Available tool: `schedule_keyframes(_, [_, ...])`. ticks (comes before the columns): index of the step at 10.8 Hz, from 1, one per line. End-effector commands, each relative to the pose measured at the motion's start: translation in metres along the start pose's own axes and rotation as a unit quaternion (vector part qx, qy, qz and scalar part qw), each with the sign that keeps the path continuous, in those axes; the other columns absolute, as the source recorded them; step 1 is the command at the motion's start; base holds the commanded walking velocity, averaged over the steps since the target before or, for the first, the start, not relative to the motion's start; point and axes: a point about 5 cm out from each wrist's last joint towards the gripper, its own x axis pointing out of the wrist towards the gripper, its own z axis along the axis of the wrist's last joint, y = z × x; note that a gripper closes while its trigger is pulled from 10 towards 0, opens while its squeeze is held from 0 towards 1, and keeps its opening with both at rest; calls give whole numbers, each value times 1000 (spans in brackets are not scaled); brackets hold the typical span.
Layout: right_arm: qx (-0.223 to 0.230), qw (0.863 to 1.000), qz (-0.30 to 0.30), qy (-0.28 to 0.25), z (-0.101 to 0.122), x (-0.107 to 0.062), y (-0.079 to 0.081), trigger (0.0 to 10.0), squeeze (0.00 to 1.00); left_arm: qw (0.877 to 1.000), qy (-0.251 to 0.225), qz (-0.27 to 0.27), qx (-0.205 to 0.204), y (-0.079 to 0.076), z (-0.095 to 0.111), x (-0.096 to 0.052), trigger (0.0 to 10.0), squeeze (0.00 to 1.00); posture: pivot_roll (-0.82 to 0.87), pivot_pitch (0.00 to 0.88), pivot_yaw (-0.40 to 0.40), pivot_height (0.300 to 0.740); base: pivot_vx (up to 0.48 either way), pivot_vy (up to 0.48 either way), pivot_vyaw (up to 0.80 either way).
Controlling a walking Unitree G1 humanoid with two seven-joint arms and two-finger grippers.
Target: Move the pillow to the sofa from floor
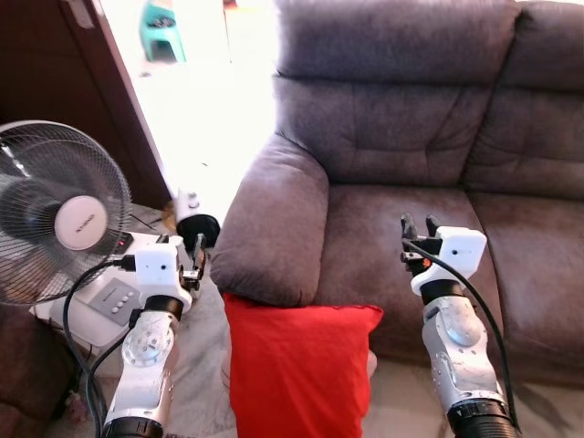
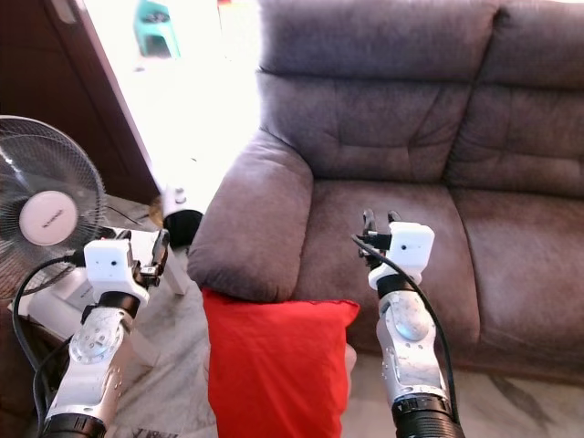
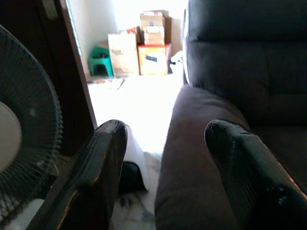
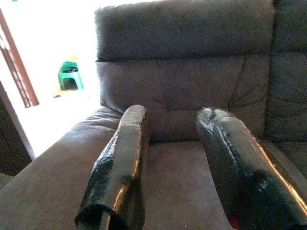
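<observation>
A red pillow (image 1: pixel 299 368) stands upright on the floor, leaning against the front of the grey-brown sofa (image 1: pixel 411 155) just below its armrest (image 1: pixel 274 224). My left gripper (image 1: pixel 193 254) is raised to the left of the armrest, open with nothing between its fingers (image 3: pixel 98 172). My right gripper (image 1: pixel 418 227) is held up over the front of the sofa seat, to the right of and above the pillow, open and empty, its fingers (image 4: pixel 120 163) pointing at the backrest.
A standing fan (image 1: pixel 57 214) and a white box with buttons (image 1: pixel 105 301) are at the left, with black cables. A dark wooden door frame (image 1: pixel 119 100) is behind. A bright floor beyond holds a green stool (image 1: pixel 162 32) and cardboard boxes (image 3: pixel 141 43).
</observation>
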Motion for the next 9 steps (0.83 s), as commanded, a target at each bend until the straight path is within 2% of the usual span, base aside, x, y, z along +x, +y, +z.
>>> schedule_keyframes(1, [-9, 1000, 4, -3, 3, 1, 2, 10000, 0, 1000, 5, 16, -7, 8, 1, 1, 10000, 0, 65, 25, 21, 714, 0, 0, 0])
schedule_keyframes(2, [0, 1000, -5, -16, 11, 10, -2, 10000, 0, 1000, 19, 9, 10, 8, -7, -2, 10000, 0, 99, 41, 21, 714, 0, 0, 0])
schedule_keyframes(3, [-22, 1000, -2, -2, 12, 16, -7, 10000, 0, 1000, -4, 29, -9, 12, 2, 3, 10000, 0, 112, 44, 20, 714, 0, 0, 0])
schedule_keyframes(4, [31, 999, -43, -2, 16, 11, -21, 10000, 0, 996, 14, 56, -64, 15, -1, 0, 10000, 0, 69, 24, 40, 714, 0, 0, 0])
schedule_keyframes(5, [-19, 1000, 21, -2, 14, 13, -7, 10000, 0, 999, 28, -41, -14, -8, -4, 2, 10000, 0, 58, 34, 45, 714, 0, 0, 0])
schedule_keyframes(6, [-22, 999, 23, -11, 17, 15, -4, 10000, 0, 999, 8, -31, -20, -6, 6, 10, 10000, 0, 70, 56, 39, 714, 0, 0, 0])
schedule_keyframes(7, [5, 1000, -3, -17, 19, 16, -5, 10000, 0, 1000, -10, -11, -17, -1, 13, 17, 10000, 0, 72, 58, 34, 714, 0, 0, 0])
schedule_keyframes(8, [-8, 1000, 21, -16, 20, 17, 5, 10000, 0, 1000, -9, -4, -17, 2, 15, 19, 10000, 0, 78, 106, 37, 714, 0, 0, 0])
schedule_keyframes(9, [-6, 1000, 24, -11, 18, 17, 8, 10000, 0, 1000, -3, -7, -8, 5, 12, 16, 10000, 0, 77, 120, 30, 714, 0, 0, 0])
